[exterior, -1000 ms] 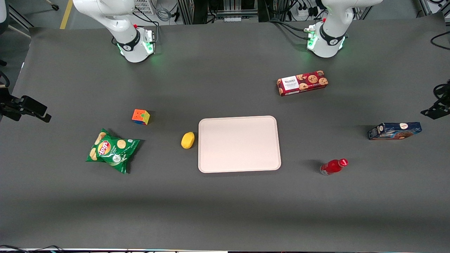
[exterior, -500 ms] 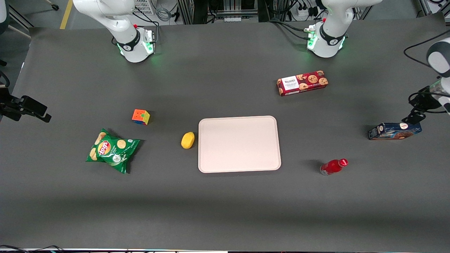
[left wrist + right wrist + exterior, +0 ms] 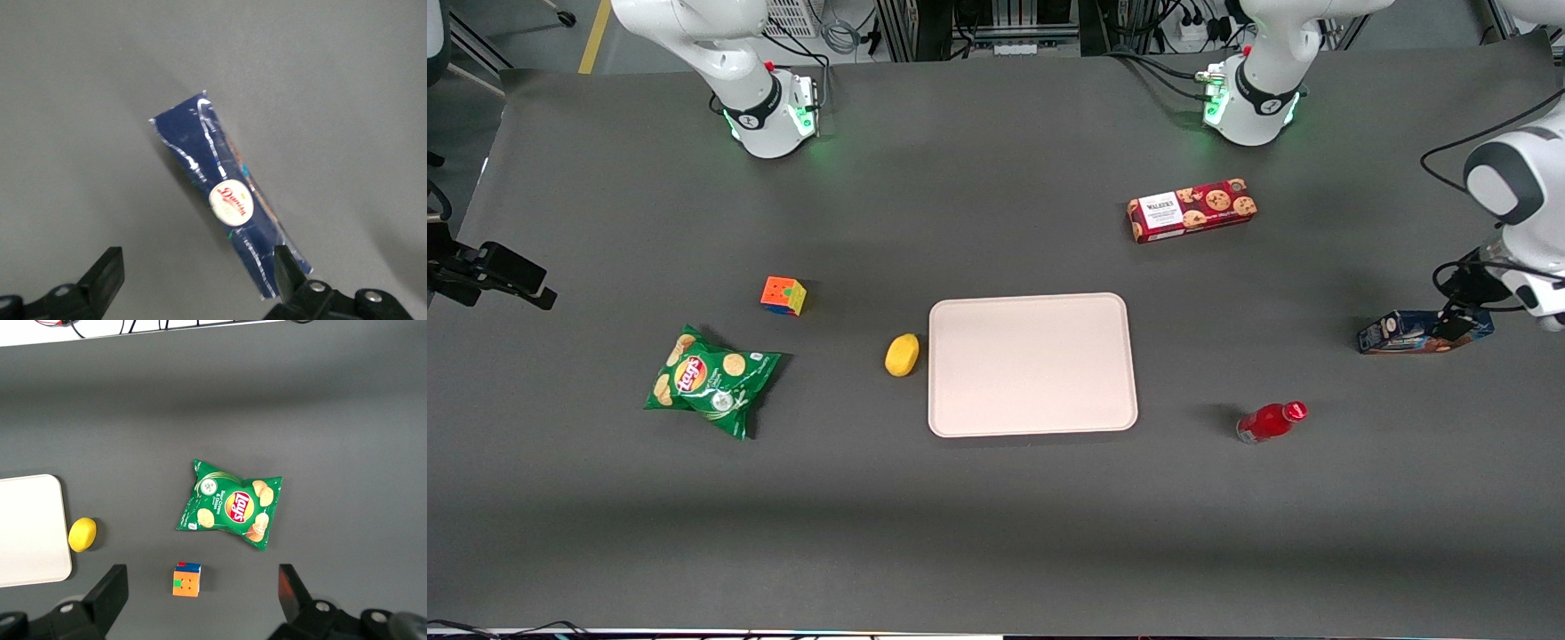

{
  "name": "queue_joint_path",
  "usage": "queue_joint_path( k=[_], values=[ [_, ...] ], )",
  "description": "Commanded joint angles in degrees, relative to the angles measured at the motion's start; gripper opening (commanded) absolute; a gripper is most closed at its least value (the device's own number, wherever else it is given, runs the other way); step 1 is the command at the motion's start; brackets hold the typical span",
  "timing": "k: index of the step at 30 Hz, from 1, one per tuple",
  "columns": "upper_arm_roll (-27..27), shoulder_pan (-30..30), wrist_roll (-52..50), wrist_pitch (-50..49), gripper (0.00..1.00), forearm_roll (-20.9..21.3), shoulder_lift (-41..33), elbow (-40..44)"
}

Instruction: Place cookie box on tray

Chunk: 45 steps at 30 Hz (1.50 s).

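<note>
Since the earlier frames the working arm has swung in from the right edge of the front view and come down, so the end effector (image 3: 1458,322) now hangs right over the cookie box (image 3: 1405,331), covering part of its top. The wrist camera shows the two fingers (image 3: 288,270) spread wide apart, released, with nothing between them; one finger overlaps an end of the cookie box (image 3: 227,200), the other stands clear over bare desk (image 3: 80,100).

The cookie box lies on the desk at the right of the front frame, toward the working arm's end, well apart from the tray (image 3: 1032,364), which sits in the middle of the frame with nothing on it. A red bottle (image 3: 1270,421) lies between the two, lower in the frame and nearer the camera. A red cookie box (image 3: 1192,210) lies in the upper right. Just beside the tray's left edge is a lemon (image 3: 902,355); further left are a colored cube (image 3: 783,295) and a green chip bag (image 3: 710,380)
</note>
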Motion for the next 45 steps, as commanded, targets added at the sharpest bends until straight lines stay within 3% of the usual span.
queue_joint_path(
  k=[1, 3, 4, 7, 8, 9, 21, 28, 34, 38, 45],
  values=[
    [0.19, -0.26, 1.8, 1.24, 1.0, -1.77, 0.88, 0.02],
    [0.1, -0.35, 1.72, 3.08, 0.95, -2.82, 1.67, 0.02],
    [0.1, -0.35, 1.72, 3.7, 0.8, -3.26, 2.28, 0.02],
    [-0.25, -0.35, 1.72, 4.84, 0.19, -3.44, 3.52, 0.19],
    [-0.25, -0.26, 1.72, 4.84, 0.06, -3.44, 3.61, 0.19],
    [-0.25, -0.26, 1.63, 4.84, 0.0, -3.61, 3.69, 0.37],
    [-0.96, -0.35, 1.98, 0.03, 0.0, -5.64, 0.89, 2.65],
    [-1.75, -0.52, 6.1, -18.94, 0.0, -4.85, -3.33, 12.66],
    [-3.85, -0.87, 11.03, -38.71, 0.0, -2.92, -5.36, 25.92],
    [-8.06, -0.96, 11.3, -51.46, 0.0, -0.72, -5.27, 36.47],
    [-17.03, -1.4, 10.25, -67.39, 0.0, -0.45, -4.65, 52.38]
  ],
)
